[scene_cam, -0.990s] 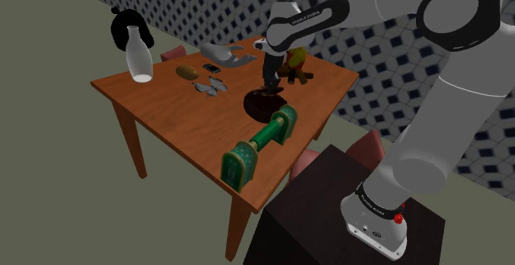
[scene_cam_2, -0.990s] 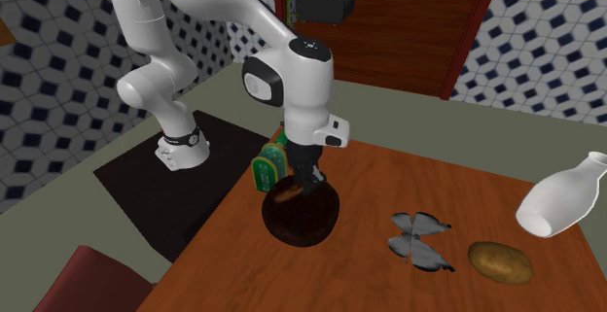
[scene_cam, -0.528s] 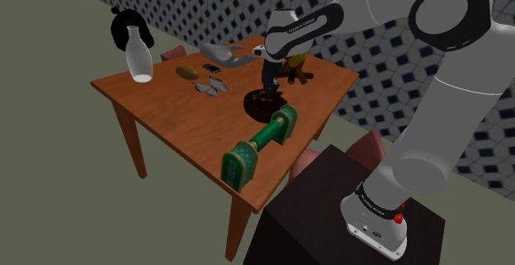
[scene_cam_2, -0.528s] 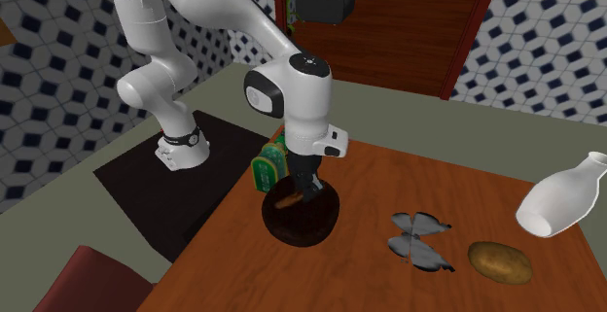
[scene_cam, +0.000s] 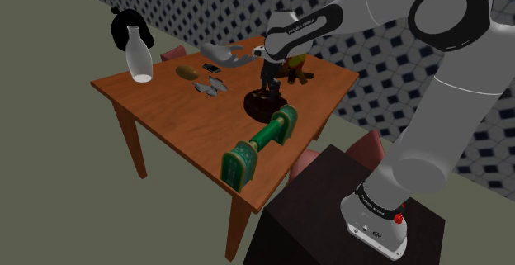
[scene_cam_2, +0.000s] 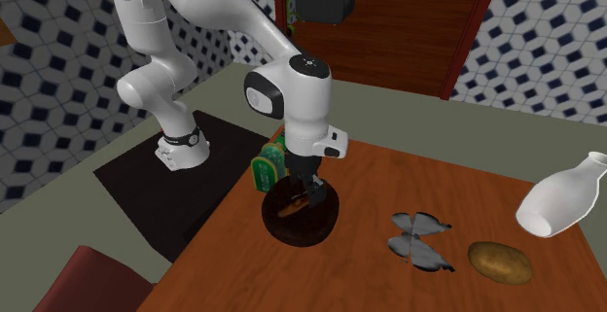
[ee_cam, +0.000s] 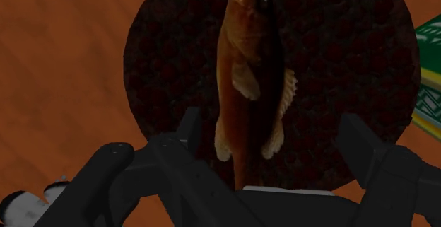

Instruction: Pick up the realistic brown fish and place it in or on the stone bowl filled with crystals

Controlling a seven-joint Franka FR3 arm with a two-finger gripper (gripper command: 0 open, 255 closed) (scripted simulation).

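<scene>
The brown fish (ee_cam: 251, 70) lies lengthwise on the dark round bowl (ee_cam: 169, 63), and in the second exterior view the fish (scene_cam_2: 292, 203) rests across the top of the bowl (scene_cam_2: 302, 225). My gripper (ee_cam: 272, 137) hangs straight above it, open. One finger stands on each side of the fish's tail and neither touches it. In the shoulder view the gripper (scene_cam: 268, 86) points down over the bowl (scene_cam: 261, 104) near the middle of the wooden table (scene_cam: 165, 119).
A green dumbbell-shaped object (scene_cam: 260, 144) lies close beside the bowl, toward the stand. A grey butterfly-like piece (scene_cam_2: 418, 237), a potato (scene_cam_2: 500, 261) and a white vase (scene_cam_2: 559, 203) sit further along the table. A brown-green toy (scene_cam: 295, 63) and a grey object (scene_cam: 227, 54) stand behind the bowl.
The fingers have sprung apart and let go of the fish, which now rests on the bowl. Before that the hand came down a little over the bowl.
</scene>
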